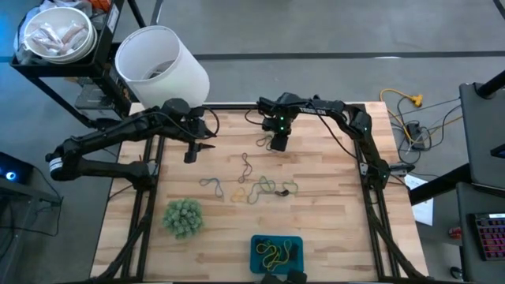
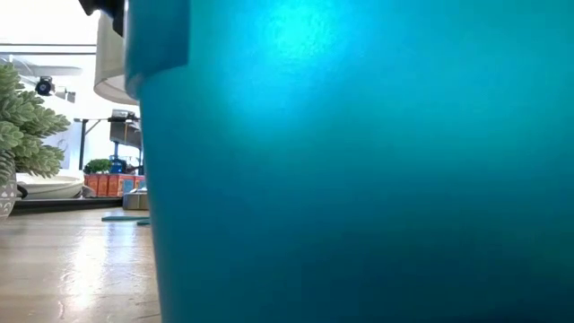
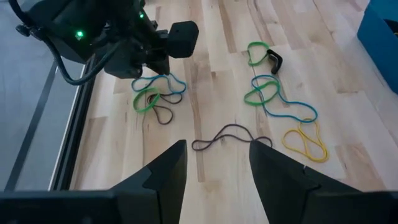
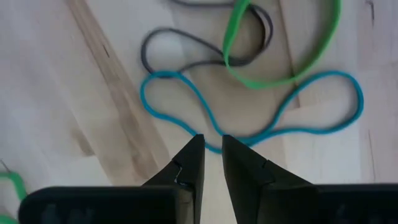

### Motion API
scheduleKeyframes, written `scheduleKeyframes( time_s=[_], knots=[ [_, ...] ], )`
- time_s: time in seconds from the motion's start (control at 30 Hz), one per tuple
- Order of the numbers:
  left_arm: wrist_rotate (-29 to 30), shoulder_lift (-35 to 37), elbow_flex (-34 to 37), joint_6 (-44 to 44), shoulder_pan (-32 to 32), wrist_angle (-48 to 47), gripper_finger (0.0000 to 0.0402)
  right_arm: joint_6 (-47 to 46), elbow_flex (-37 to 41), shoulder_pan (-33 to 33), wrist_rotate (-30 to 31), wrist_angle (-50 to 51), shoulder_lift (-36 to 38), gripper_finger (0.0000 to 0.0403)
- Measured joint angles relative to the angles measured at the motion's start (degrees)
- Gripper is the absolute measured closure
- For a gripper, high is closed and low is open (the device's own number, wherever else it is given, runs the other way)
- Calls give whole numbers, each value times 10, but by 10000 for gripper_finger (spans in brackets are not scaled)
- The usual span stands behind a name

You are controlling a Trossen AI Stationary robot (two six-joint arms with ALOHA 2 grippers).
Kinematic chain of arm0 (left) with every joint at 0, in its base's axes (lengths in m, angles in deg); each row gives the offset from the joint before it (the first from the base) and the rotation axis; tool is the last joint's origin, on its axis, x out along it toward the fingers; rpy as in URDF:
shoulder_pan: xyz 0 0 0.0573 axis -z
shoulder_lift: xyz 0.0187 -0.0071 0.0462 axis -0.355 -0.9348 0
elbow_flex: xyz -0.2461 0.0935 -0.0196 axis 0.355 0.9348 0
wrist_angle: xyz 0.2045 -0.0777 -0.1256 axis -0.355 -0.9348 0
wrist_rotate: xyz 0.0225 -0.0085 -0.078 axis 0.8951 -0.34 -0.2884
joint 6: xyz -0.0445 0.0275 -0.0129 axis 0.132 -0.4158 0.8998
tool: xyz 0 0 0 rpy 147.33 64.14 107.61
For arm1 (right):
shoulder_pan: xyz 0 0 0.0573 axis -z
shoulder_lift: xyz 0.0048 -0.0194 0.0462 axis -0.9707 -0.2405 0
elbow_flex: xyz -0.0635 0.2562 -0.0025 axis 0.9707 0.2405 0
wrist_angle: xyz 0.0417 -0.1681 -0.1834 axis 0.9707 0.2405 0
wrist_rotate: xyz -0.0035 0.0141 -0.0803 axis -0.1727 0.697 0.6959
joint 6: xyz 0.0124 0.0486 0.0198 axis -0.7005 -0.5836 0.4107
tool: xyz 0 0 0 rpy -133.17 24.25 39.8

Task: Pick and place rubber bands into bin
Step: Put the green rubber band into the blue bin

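Two grippers are recorded over a wooden table point(image 1: 331, 229).

Right gripper point(image 4: 212, 144): lowered close to the boards at the far middle of the table, fingers nearly pressed together with only a narrow slit between them. A blue rubber band point(image 4: 249, 112) is seen lying right at the fingertips; whether it is pinched cannot be told. A green rubber band point(image 4: 292, 53) and a dark rubber band point(image 4: 205, 50) are overlapped just beyond it.

Left gripper point(image 3: 217, 163): held above the table to the right gripper's side, fingers spread, nothing between them. A dark loop point(image 3: 231, 135) is laid just ahead of its fingertips; a yellow loop point(image 3: 306, 140) and a tangle of green and blue loops point(image 3: 273, 93) are found farther ahead.

Loose rubber bands point(image 1: 252, 186): scattered mid-table, nearer the front edge than both grippers.

Bin point(image 1: 276, 254): teal-blue, placed at the front edge, well apart from both grippers, with yellow and dark bands inside. Its wall fills the low view.

Also noted: a leafy green potted plant near the left arm's side, and a white cylindrical container point(image 1: 162, 65) beyond the far edge.
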Motion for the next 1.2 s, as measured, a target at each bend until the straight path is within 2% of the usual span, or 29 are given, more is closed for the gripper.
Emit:
scheduleKeyframes(
  time_s=[0.1,0.3,0.43,0.8,0.93,1.2],
  knots=[
    [0,0,0,1,0,0,243,15,0,-7,-1,-4,0,351],
    [0,0,0,2,0,0,243,139,2,-38,-5,4,0,349],
    [0,0,0,2,0,0,243,189,2,-57,-6,3,0,324],
    [0,0,0,2,0,-1,243,193,-8,-61,15,1,0,221],
    [0,0,0,2,0,0,243,198,-32,-59,17,1,0,211],
    [0,0,0,2,0,-1,243,199,-116,-38,46,-10,1,216]
  ],
)
